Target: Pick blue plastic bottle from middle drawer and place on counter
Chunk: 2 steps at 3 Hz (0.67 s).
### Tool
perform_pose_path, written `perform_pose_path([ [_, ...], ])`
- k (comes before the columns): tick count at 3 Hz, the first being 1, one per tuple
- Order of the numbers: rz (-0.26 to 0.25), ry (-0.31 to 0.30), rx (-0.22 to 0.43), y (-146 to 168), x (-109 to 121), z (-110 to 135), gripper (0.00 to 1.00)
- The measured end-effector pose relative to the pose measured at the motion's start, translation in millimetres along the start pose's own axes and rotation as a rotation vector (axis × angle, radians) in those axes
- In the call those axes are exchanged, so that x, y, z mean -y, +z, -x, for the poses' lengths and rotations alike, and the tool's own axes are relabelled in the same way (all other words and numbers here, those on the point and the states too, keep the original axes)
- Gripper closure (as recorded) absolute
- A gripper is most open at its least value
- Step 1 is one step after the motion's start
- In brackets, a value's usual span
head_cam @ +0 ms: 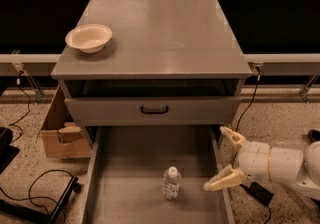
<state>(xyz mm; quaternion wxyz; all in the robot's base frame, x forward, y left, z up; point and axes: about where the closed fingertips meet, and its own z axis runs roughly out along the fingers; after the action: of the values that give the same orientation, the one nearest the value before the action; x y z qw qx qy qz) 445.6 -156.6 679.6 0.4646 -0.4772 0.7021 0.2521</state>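
Observation:
The blue plastic bottle point(171, 183), clear with a white cap, stands upright on the bare floor of the pulled-out middle drawer point(125, 168). The counter point(160, 28) is the grey top of the cabinet above it. My gripper point(227, 157) is at the right of the drawer, over its right wall, with both cream fingers spread apart and nothing between them. It is to the right of the bottle and apart from it.
A cream bowl point(89, 37) sits on the counter's left side. A closed drawer front with a black handle point(154, 110) is above the open drawer. A cardboard box point(60, 130) and black cables point(35, 188) lie on the floor at the left.

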Motion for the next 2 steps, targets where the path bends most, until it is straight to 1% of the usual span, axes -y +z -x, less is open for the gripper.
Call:
perform_pose_path([
  [1, 0.018, -0.028, 0.034, 13.8, -4.3, -13.9, 0.00],
  [2, 0.006, -0.015, 0.056, 19.3, -4.3, -15.8, 0.00],
])
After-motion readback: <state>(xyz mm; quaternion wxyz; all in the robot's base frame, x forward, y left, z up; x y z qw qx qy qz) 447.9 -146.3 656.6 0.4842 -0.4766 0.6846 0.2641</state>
